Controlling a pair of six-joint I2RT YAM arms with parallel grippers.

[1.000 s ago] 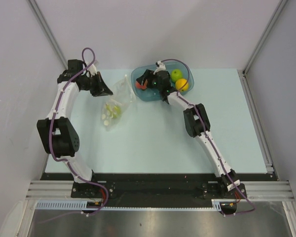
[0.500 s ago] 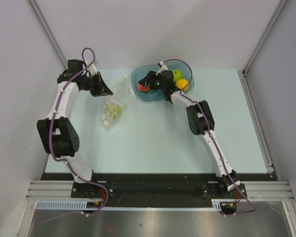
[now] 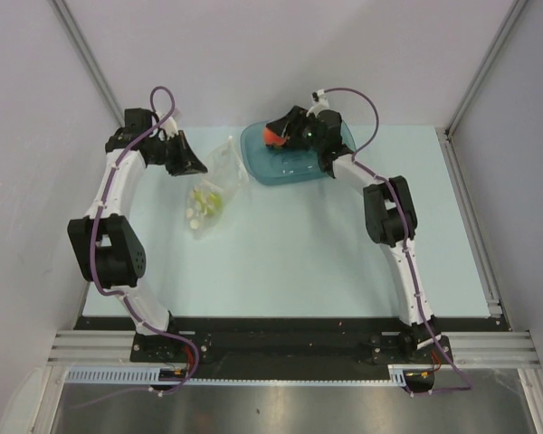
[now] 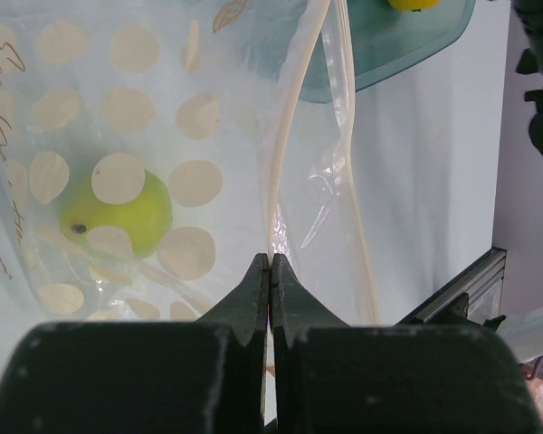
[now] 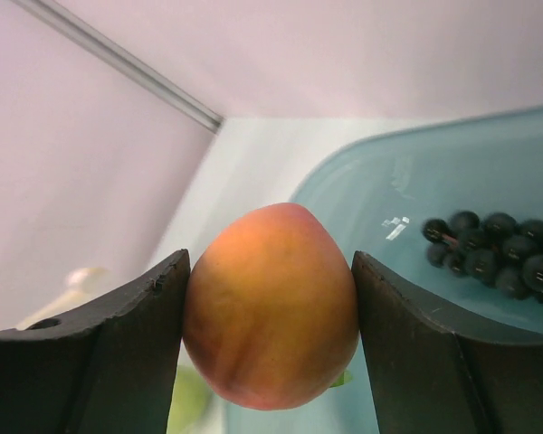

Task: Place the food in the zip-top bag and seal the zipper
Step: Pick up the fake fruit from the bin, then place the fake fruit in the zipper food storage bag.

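Right gripper [image 5: 270, 271] pinches the red-orange peach [image 5: 270, 312] by its sides, and we see it held over the far left part of the teal tub [image 3: 294, 170], where the grape bunch [image 5: 493, 249] lies on the floor. Left gripper [image 4: 270, 271] has its jaws pressed together on the zipper [image 4: 285, 163] of the zip-top bag [image 4: 118, 108] (clear, with pale dots), which lies on the table [image 3: 299, 253] just left of the tub, a green fruit [image 4: 116, 212] inside.
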